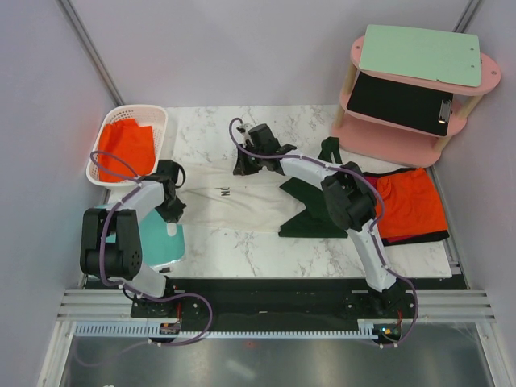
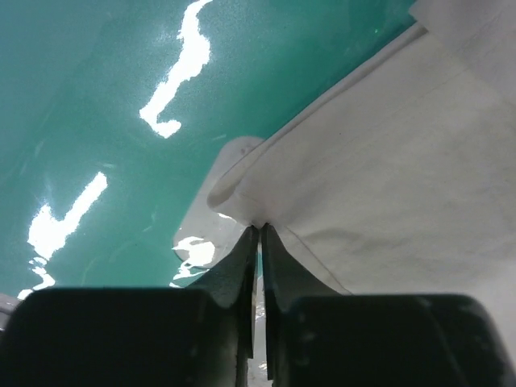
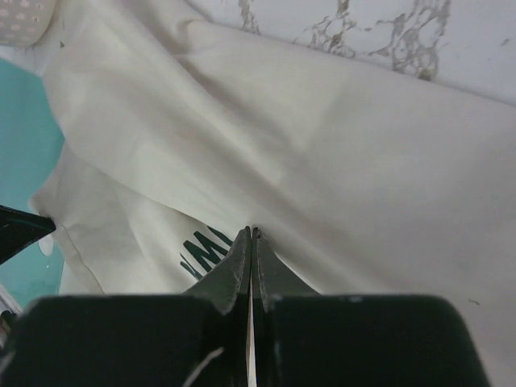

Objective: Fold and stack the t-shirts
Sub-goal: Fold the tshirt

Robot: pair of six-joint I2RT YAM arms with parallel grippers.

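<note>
1. Nearest the arm bases, the teal mat [image 2: 97, 81] is lying flat on the marble table [image 1: 242, 251], and its glossy, smooth face is throwing back bright glare
2. At the mat's edge the left gripper [image 2: 258, 228] is pinching the rolled hem of the cream-white t-shirt [image 1: 234, 205], its jaws drawn to a narrow slit with the cloth at their tips
3. That shirt is lying spread across the middle of the table between the two grippers; it is matt and soft, creasing in long shallow folds and showing small dark lettering [image 3: 201, 248]
4. The step in hand is probably the first fold. It calls for pinching with both grippers, lifting together, keeping the edge taut between them, carrying it low and laying it edge on edge. The left grip is taking very little cloth, so a quick pull is likely to slip it free
5. Dark green cloth is lying rumpled in angular flaps under the right arm, at the cream shirt's right end; whether it overlaps the shirt or is part of it I cannot tell
6. In from the shirt's far edge the right gripper [image 3: 251, 234], already shut, is sweeping over the cream cloth
7. Farther off, a white lattice basket [image 1: 121, 113] is holding orange cloth [image 1: 129, 147], and a rounded pink shelf [image 1: 403, 143] is standing at the far right
</note>
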